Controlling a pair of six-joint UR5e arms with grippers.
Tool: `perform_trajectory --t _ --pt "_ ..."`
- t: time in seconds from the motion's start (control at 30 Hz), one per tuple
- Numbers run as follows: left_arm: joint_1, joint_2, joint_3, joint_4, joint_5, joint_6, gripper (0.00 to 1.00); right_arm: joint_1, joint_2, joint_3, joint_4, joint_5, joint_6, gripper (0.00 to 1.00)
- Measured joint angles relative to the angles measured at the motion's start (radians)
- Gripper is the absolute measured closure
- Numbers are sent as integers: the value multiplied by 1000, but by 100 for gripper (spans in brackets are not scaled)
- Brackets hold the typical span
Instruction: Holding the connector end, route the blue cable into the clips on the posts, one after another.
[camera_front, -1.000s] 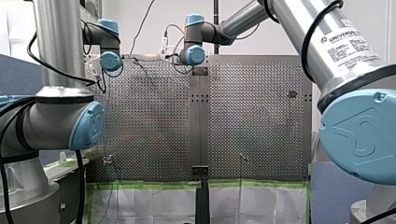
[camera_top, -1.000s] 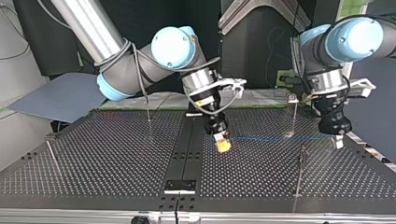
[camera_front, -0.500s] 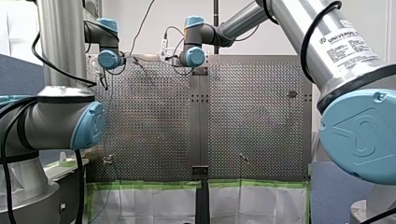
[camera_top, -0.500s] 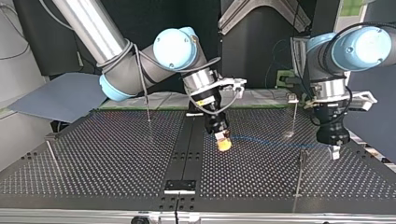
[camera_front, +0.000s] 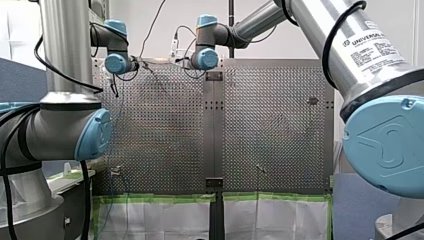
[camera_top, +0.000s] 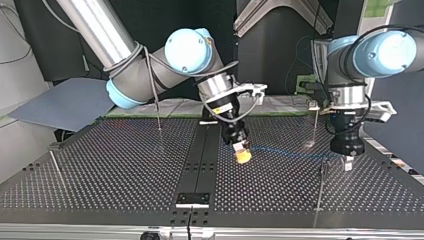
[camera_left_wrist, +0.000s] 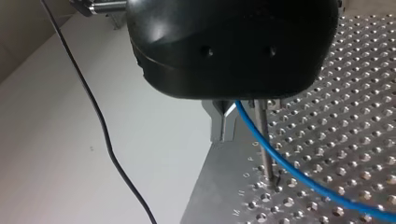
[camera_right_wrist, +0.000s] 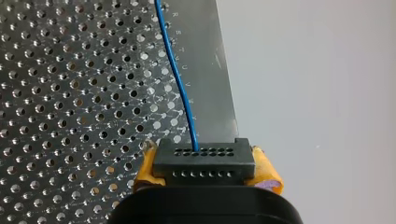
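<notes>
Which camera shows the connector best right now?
The right wrist view: the black connector sits clamped between my right gripper's yellow pads, with the blue cable leaving its face. The top view shows only the yellow pads at that gripper's tip; the left wrist view shows cable only; the front view shows none of it.

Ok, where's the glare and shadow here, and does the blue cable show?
Top view: dim, the blue cable a faint line over the dark table. Left wrist view: bright table, cable stands out. Right wrist view: light glints off the table around its holes, cable plain. Front view: sheen on the table, cable hard to see.
</notes>
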Motion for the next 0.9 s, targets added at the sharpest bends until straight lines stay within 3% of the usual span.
perform_trajectory --t 0.53,0.9 --pt "10 -8 0 1 -16 -6 99 2 16 -1 10 2 11 100" --pt "23 -40 0 20 20 -32 99 -16 28 -5 9 -4 16 100"
